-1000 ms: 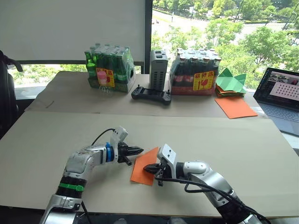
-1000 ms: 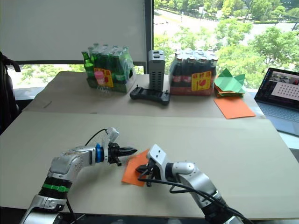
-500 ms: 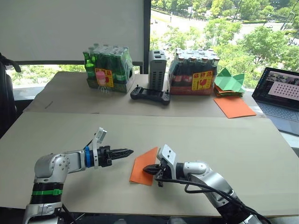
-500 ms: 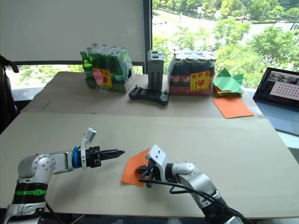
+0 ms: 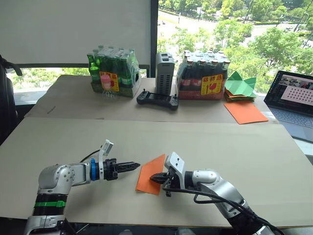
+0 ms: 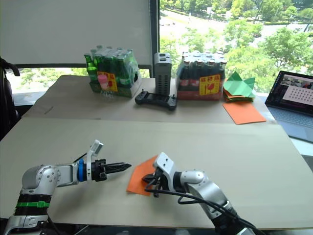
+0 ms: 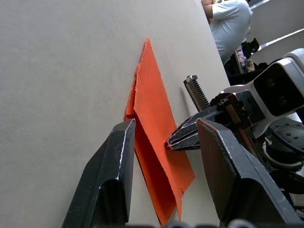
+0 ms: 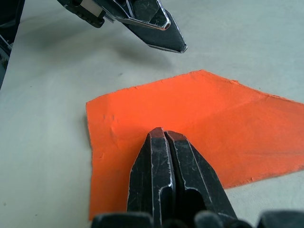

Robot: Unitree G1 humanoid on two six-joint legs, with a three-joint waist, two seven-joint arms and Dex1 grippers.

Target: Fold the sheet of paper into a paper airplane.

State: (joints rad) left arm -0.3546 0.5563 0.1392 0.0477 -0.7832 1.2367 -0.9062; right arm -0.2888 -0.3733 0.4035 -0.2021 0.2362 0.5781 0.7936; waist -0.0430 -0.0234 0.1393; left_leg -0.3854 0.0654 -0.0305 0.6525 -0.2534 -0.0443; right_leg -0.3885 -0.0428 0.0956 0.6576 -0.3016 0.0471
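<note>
The folded sheet of paper (image 5: pixel 151 174) is held by the closed right gripper (image 5: pixel 153 178); the left gripper (image 5: pixel 134 166), parted, is held just left.

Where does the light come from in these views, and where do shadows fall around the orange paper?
Left eye view: daylight enters through the window behind the bottle packs, backlighting them. Right wrist view: the left tool throws a soft shadow on the table beside the sheet of paper.
</note>
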